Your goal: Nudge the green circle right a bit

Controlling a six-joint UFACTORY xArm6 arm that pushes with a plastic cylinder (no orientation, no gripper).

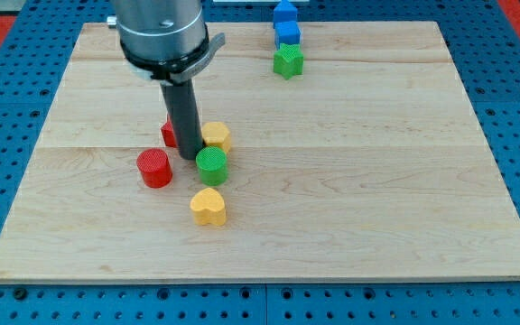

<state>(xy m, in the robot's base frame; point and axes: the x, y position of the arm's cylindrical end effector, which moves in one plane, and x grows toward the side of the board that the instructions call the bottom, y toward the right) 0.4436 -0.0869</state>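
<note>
In the single camera view, a pale wooden board is lying on a blue pegboard surface and filling most of the frame. A silver-collared arm is reaching down from the upper left of the frame, ending in a straight dark rod with no jaws, so it is holding nothing and can only push. My tip is resting on the board left of centre, just beside the left edge of the green circle; whether the two are actually touching is hard to tell. The green circle is sitting left of centre, with a yellow block just above it, its shape unclear, and a yellow heart just below it. A red block is peeking out from behind the rod, and a red cylinder is standing to the left. Near the top edge, right of centre, a green star is lying below two blue blocks. The green circle is looking small, rigid and light, likely sliding easily on the smooth wood; pushing squarely on the middle of its left side seems best, since an off-centre push could be sending it toward a yellow neighbour.
</note>
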